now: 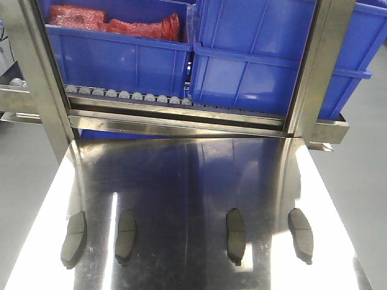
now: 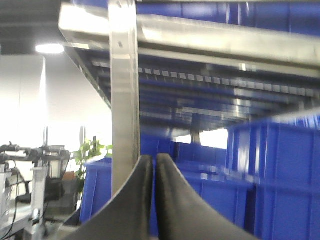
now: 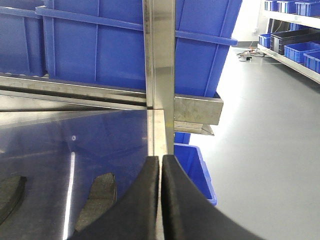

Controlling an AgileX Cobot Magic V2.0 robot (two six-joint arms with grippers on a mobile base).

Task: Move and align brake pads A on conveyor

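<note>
Several brake pads A lie in a row on the shiny steel tabletop (image 1: 193,181), near its front edge. The leftmost pad (image 1: 74,239) and the rightmost pad (image 1: 300,226) bracket two inner ones (image 1: 126,228) (image 1: 236,228). In the right wrist view, my right gripper (image 3: 160,158) is shut on nothing and hovers over the table's right edge, with one pad (image 3: 100,197) just left of it and another (image 3: 9,195) further left. My left gripper (image 2: 155,157) is shut and empty, raised and facing the rack. The conveyor is out of view. Neither gripper shows in the front view.
Behind the table stands a steel rack with a row of small grey rollers (image 1: 127,95) carrying big blue bins (image 1: 121,60) (image 1: 260,54); one holds red bagged parts (image 1: 115,24). Steel uprights (image 1: 42,78) (image 1: 314,66) flank the table's back. A blue bin (image 3: 197,170) sits on the floor to the right.
</note>
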